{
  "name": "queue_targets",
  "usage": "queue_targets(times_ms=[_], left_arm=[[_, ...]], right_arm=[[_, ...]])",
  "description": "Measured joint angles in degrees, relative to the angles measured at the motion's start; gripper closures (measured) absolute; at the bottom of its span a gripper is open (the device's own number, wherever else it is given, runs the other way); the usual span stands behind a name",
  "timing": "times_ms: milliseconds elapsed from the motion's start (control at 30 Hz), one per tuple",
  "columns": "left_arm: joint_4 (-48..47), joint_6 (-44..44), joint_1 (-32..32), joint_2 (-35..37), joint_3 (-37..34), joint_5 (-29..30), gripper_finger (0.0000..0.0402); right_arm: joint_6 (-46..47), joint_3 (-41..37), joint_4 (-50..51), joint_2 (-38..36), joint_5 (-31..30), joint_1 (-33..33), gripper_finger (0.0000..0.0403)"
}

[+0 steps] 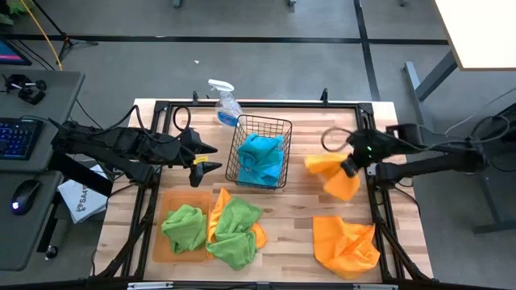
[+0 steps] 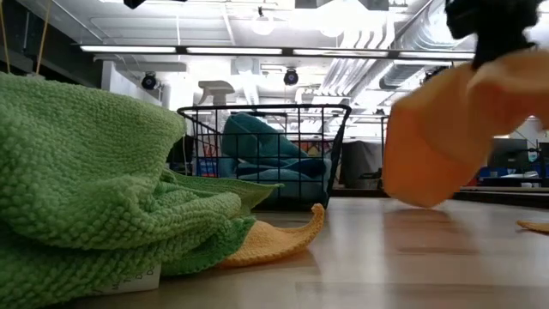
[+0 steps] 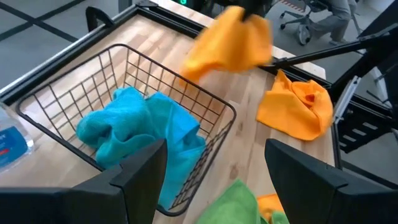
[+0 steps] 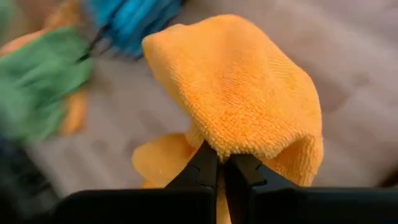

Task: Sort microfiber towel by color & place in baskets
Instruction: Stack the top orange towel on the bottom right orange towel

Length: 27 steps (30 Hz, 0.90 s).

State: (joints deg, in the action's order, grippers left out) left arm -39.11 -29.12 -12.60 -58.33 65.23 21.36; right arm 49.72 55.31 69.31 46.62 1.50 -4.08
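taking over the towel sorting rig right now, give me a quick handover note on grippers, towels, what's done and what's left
Right gripper: shut on an orange towel, held off the table right of the black wire basket.
Left gripper: open, empty, left of the basket.
Done: blue towels in the basket; one green towel on the orange tray.
Left: held orange towel; second orange towel at the front right of the table; green towel beside the tray, lying over another orange towel.
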Motion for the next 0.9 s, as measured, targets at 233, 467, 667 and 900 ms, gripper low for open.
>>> queue_targets(times_ms=[233, 467, 667, 900], left_arm=[[1.1, 0.8, 0.7, 0.0, 0.0, 0.2, 0.0143], [3.4, 0.9, 1.0, 0.0, 0.0, 0.2, 0.0143], [3.5, 0.7, 1.1, 0.0, 0.0, 0.2, 0.0143], [3.5, 0.9, 1.1, 0.0, 0.0, 0.2, 0.0143]], right_arm=[[12.2, 0.0, -13.1, -1.8, 3.2, 22.6, 0.0403], [24.5, 0.1, -31.7, -0.9, 0.6, 39.7, 0.0403], [39.9, 0.1, -31.6, 3.6, 0.9, 52.6, 0.0403], [49.4, 0.1, -26.6, 13.2, 6.7, 61.5, 0.0403]])
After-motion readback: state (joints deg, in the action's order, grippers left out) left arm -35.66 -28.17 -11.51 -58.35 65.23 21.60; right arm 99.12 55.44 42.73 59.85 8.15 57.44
